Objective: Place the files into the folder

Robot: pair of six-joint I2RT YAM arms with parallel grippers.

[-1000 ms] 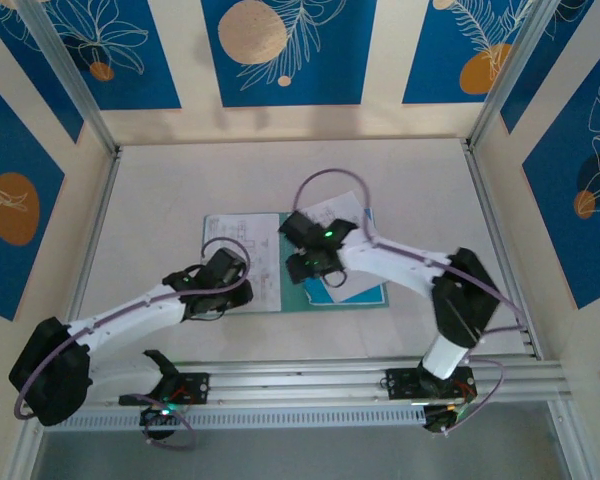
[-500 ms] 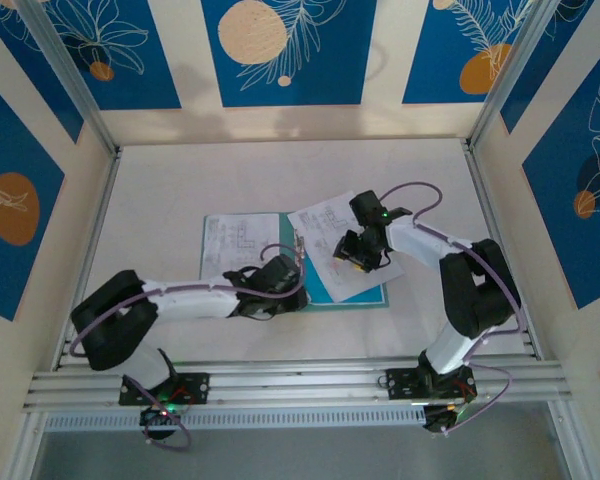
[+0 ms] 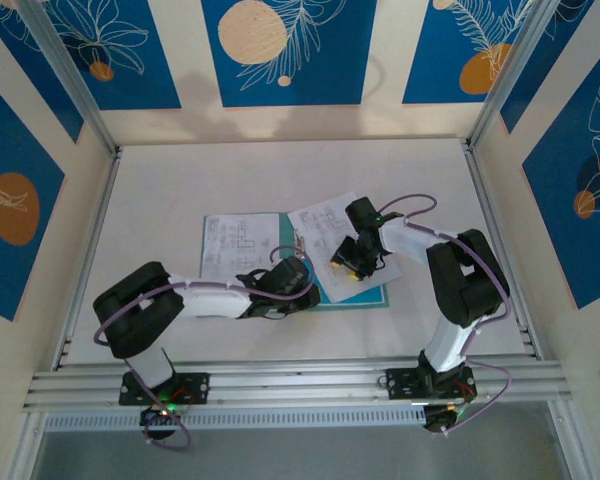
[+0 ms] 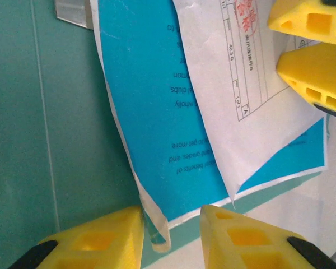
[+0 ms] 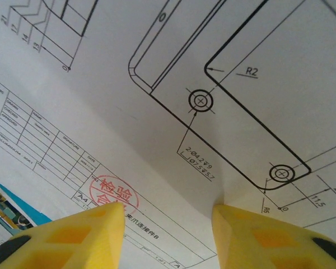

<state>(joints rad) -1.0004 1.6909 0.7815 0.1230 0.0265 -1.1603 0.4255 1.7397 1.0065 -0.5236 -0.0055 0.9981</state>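
Pinch blue sheet (image 4: 151,112) corner, frame bottom, with parted left gripper (image 4: 171,216); pin white sheet (image 5: 89,67) under spread right gripper (image 5: 168,210); align inside folder (image 4: 22,140).

the white sheet (image 5: 157,67) is matt paper, the blue sheet (image 4: 151,112) smooth. the folder (image 4: 45,112) looks matt; its clip (image 4: 73,14) is metal.

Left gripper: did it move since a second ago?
Yes. In the top view the left gripper went rightward, from above the white sheet on the left half of the folder to the middle, near its front edge.
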